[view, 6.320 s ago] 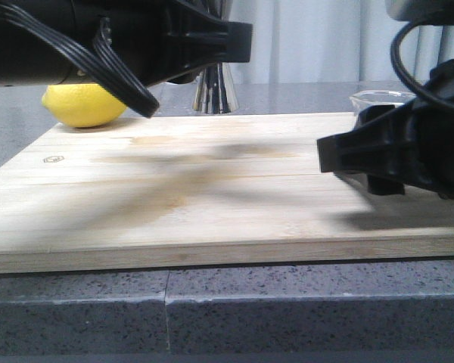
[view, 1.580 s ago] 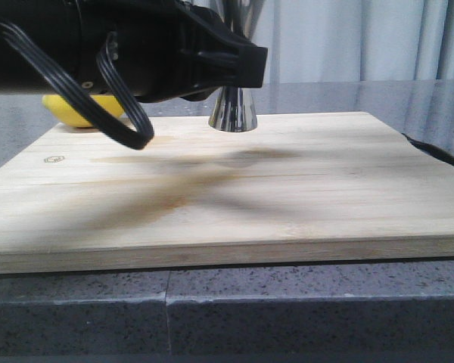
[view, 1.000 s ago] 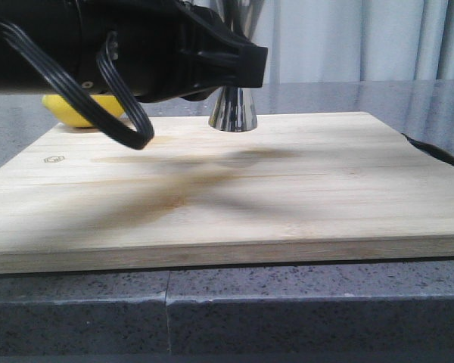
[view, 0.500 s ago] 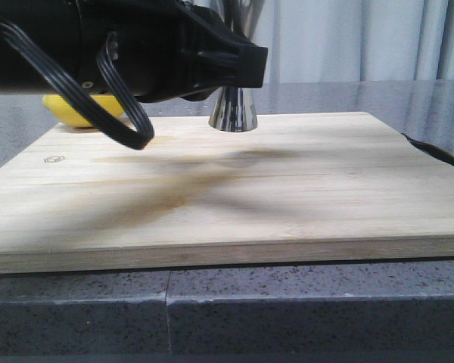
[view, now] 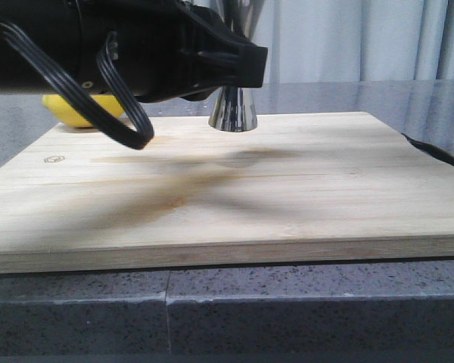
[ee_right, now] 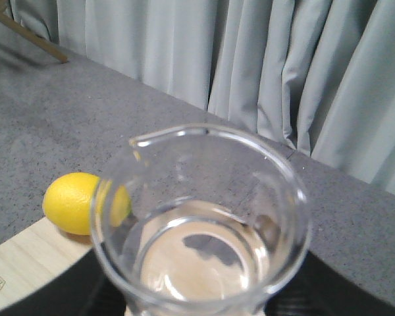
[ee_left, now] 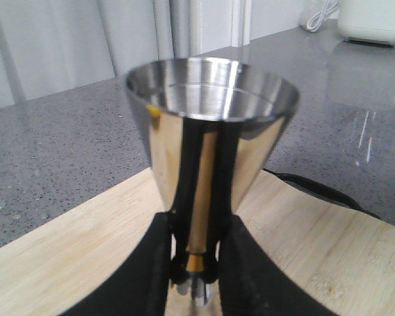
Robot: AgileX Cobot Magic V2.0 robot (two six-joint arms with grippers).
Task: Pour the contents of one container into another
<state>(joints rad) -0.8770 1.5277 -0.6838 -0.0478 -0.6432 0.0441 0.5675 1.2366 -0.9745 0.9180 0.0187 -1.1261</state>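
1. the jigger is held upright in the air above the board, its lower cone showing below the left arm in the front view.
2. in the left wrist view the jigger fills the middle, open mouth up, gold band at its waist.
3. the left gripper has a black finger close on each side of the jigger's waist; they look pressed against it, pinching the jigger.
4. the beaker shows only in the right wrist view, upright with its pouring lip turned away from the camera.
5. the beaker sits right in front of the wrist camera, with dark shapes at its base on both sides; these seem to be the right gripper's fingers, but i cannot tell for sure whether they clamp the glass.
6. through the beaker's clear floor pale wood shows; whether liquid is in it i cannot tell.
7. a lemon lies on the board's corner, beside the beaker in that view.
8. in the front view the lemon peeks out under the left arm, on the board's far left corner.
9. curtains hang behind the counter.
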